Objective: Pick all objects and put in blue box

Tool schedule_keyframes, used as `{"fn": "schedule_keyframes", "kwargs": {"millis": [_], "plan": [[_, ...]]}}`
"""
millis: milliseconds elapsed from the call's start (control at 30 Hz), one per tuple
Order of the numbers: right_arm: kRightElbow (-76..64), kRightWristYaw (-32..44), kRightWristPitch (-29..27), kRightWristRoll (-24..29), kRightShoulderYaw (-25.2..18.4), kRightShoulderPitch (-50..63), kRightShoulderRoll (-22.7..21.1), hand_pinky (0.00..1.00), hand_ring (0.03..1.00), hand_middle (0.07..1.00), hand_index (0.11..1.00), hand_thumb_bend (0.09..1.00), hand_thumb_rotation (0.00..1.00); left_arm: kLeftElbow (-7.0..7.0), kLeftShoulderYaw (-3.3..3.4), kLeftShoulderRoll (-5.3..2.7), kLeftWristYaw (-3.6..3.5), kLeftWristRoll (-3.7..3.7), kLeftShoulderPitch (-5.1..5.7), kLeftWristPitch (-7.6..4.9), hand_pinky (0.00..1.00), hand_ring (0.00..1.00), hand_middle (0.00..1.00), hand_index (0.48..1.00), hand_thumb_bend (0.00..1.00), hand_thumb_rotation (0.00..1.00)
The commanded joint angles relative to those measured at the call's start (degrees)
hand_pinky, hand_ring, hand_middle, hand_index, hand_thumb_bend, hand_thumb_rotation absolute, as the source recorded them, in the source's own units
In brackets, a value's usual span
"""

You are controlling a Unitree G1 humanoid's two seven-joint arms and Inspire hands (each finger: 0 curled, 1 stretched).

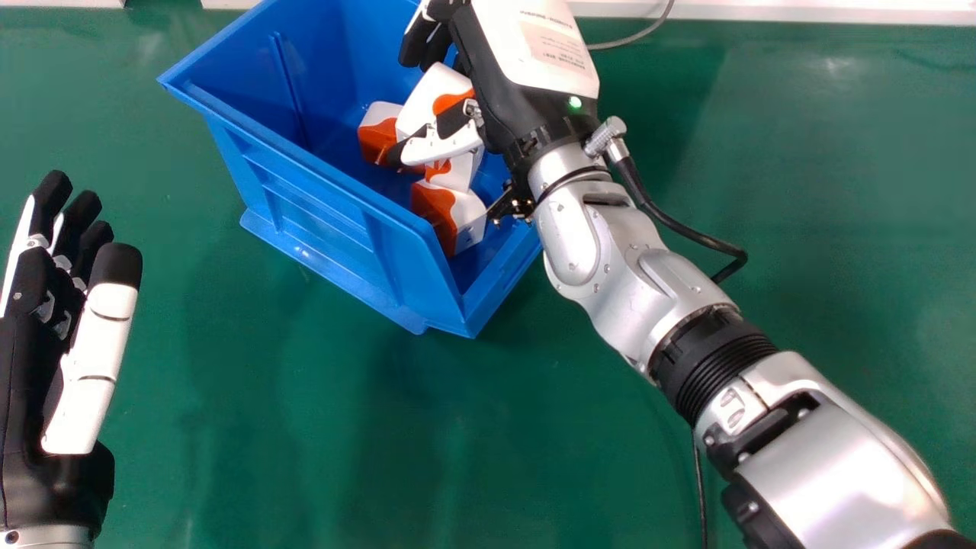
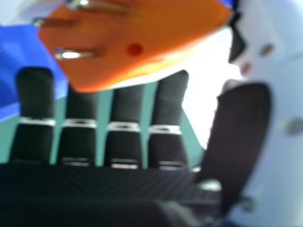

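My right hand (image 1: 450,141) is over the blue box (image 1: 320,221), its fingers bent and its thumb apart from them. Between them is an orange and white block (image 1: 427,99). Inside the box, more orange and white pieces lie close together: one (image 1: 377,137) left of the thumb, another (image 1: 450,217) nearer the front corner, and one (image 1: 455,171) partly hidden below the thumb. The right hand view has my hand (image 2: 123,146) with bent fingers, and an orange block (image 2: 142,38) with metal pins in front of them. At the left edge, my left hand (image 1: 27,427) is open and holds nothing.
The box stands on a green table (image 1: 320,450). My right forearm crosses from the lower right to the box's right side, with a black cable (image 1: 698,238) looping beside it. A grey cable (image 1: 637,36) lies by the white far edge (image 1: 762,11).
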Motion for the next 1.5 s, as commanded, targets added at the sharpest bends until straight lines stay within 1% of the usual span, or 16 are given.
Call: {"fn": "schedule_keyframes", "kwargs": {"millis": [0,167,267,300,333,500,633,700,800,933,967,1067,1133,1267,1367,1467], "plan": [[-0.6,0.6,0.9,0.6,0.3,-1.7,0.5,0.31,0.416,0.512,0.501,0.496,0.00,-1.68,0.54,-0.03,0.28,-0.03,0.47,-0.32,0.90,0.94,0.94,0.947,0.72,0.70],[-2.0,2.2,1.1,1.2,0.1,-1.0,0.4,0.31,0.412,0.503,0.511,0.496,0.00,-1.73,0.50,0.08,0.18,-0.04,0.56,-0.36,0.90,0.94,0.94,0.945,0.73,0.70],[-2.5,2.4,1.3,0.8,0.7,-0.7,0.1,0.31,0.425,0.514,0.521,0.494,0.00,-1.13,0.59,0.03,0.02,-0.24,0.33,-0.85,0.90,0.93,0.94,0.945,0.73,0.70],[-2.9,2.9,2.2,0.1,1.3,-0.8,-0.1,0.36,0.481,0.560,0.558,0.558,0.00,-1.21,0.57,0.02,0.07,-0.22,0.34,-0.69,0.89,0.93,0.94,0.944,0.73,0.70],[-3.3,3.3,3.0,-0.2,1.7,-0.8,-0.2,0.36,0.481,0.560,0.558,0.558,0.00,-1.19,0.53,0.02,0.12,-0.02,0.29,-0.73,0.89,0.93,0.94,0.944,0.73,0.70],[-5.4,3.4,4.7,-0.6,2.6,-0.2,-0.3,0.60,0.734,0.789,0.754,0.745,0.12,-0.70,0.34,-0.13,0.07,-0.05,0.10,-0.93,0.89,0.93,0.94,0.940,0.73,0.70],[-6.2,2.8,5.3,-1.7,3.9,-0.3,-0.7,0.69,0.828,0.878,0.832,0.804,0.18,-0.63,0.15,-0.25,0.35,0.43,-0.20,-0.94,0.89,0.93,0.94,0.940,0.73,0.69],[-6.3,2.3,5.5,-2.0,4.5,-0.5,-0.8,0.75,0.895,0.938,0.896,0.840,0.23,-0.57,0.05,-0.44,0.24,0.07,-0.35,-1.21,0.89,0.93,0.94,0.941,0.74,0.70],[-6.6,2.2,5.6,-1.9,4.9,-0.6,-0.9,0.77,0.912,0.950,0.914,0.849,0.25,-0.82,-0.11,-0.69,0.34,0.06,-0.19,-1.05,0.89,0.93,0.94,0.940,0.73,0.69],[-7.1,1.8,5.9,-2.1,5.4,-0.7,-1.1,0.83,0.964,0.980,0.965,0.869,0.28,0.07,0.08,-0.68,-0.05,0.07,-0.20,-2.14,0.88,0.93,0.94,0.940,0.71,0.69],[-7.1,1.8,6.0,-2.2,5.5,-0.7,-1.2,0.84,0.972,0.984,0.972,0.872,0.28,-0.05,0.05,-0.70,-0.10,-0.08,-0.16,-2.09,0.88,0.93,0.94,0.940,0.71,0.69],[-7.6,1.9,6.5,-2.1,5.7,-0.7,-1.2,0.85,0.980,0.990,0.982,0.876,0.28,-0.12,0.02,-0.82,0.21,0.25,-0.11,-1.89,0.88,0.93,0.94,0.940,0.70,0.69],[-8.0,2.2,7.0,-2.0,5.8,-0.7,-1.2,0.86,0.983,0.994,0.989,0.880,0.28,-0.41,-0.04,-1.01,0.38,0.05,-0.10,-1.41,0.87,0.93,0.94,0.938,0.70,0.69],[-8.6,2.2,7.0,-1.9,6.0,-0.4,-1.4,0.86,0.982,0.996,0.993,0.882,0.28,-0.10,0.03,-0.99,0.11,0.37,-0.21,-2.03,0.87,0.93,0.93,0.936,0.70,0.69],[-8.9,2.4,7.0,-1.8,6.1,-0.4,-1.5,0.86,0.980,0.998,0.997,0.882,0.27,-0.05,0.12,-1.17,-0.06,-0.15,-0.22,-1.84,0.87,0.92,0.93,0.936,0.70,0.69],[-9.4,2.3,7.4,-2.0,6.3,-0.3,-1.6,0.86,0.977,1.000,0.999,0.881,0.26,0.18,0.17,-1.17,-0.35,-0.27,-0.36,-2.32,0.87,0.93,0.93,0.936,0.70,0.68]]}}
